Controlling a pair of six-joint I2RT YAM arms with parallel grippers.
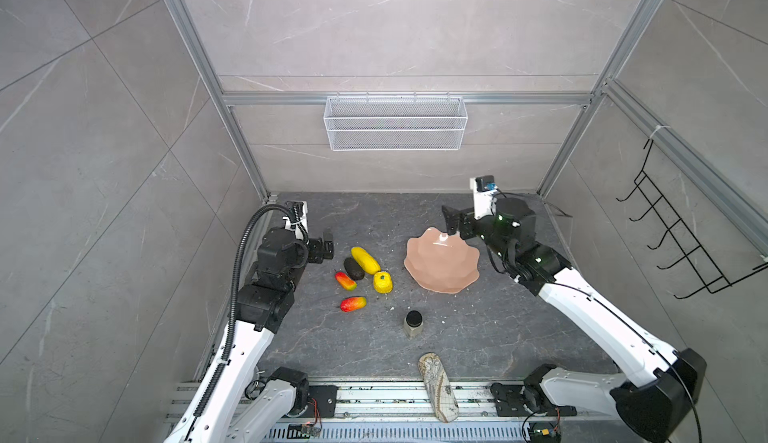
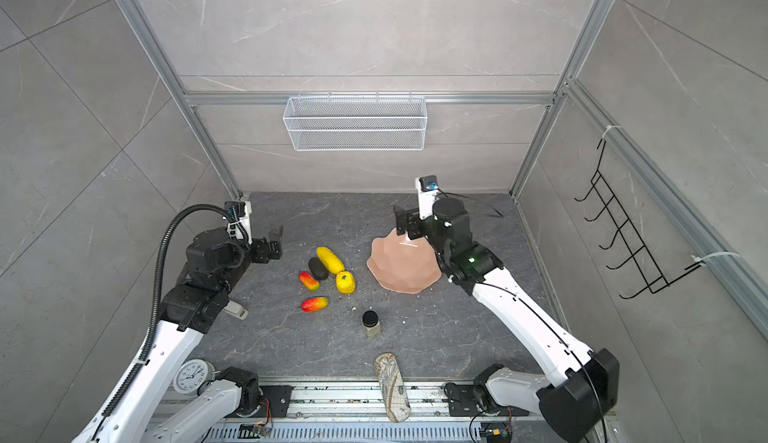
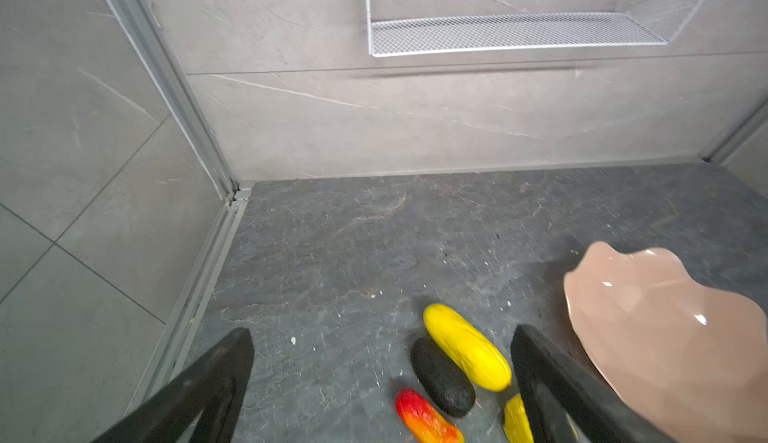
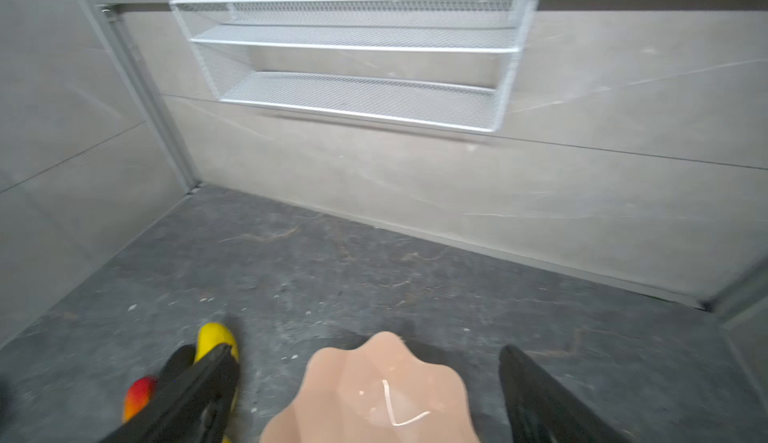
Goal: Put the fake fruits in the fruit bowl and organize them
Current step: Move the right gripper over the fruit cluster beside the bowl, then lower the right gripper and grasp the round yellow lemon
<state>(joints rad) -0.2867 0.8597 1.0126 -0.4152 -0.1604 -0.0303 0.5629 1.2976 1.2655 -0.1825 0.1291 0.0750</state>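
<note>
Black fingers of the right gripper stood wide apart and held nothing. Between them, lower down, showed the scalloped far rim of the bowl. In both top views that gripper hung at the bowl's far edge; whether it touched the rim could not be told. The bowl sat on the table, right of the middle.

The left gripper gaped as well, holding nothing, just left of the fruits.

All five fruits lay on the table, left of the bowl and outside it. The long yellow fruit lay side by side with the black fruit, touching it. The stubby yellow fruit sat just by the long one's near end. One mango lay just beside the black fruit, and the other mango lay a little apart, nearer the front.

Farther out stood a jar. A beige oblong lay across the front edge, and a mesh basket hung on the back wall.
</note>
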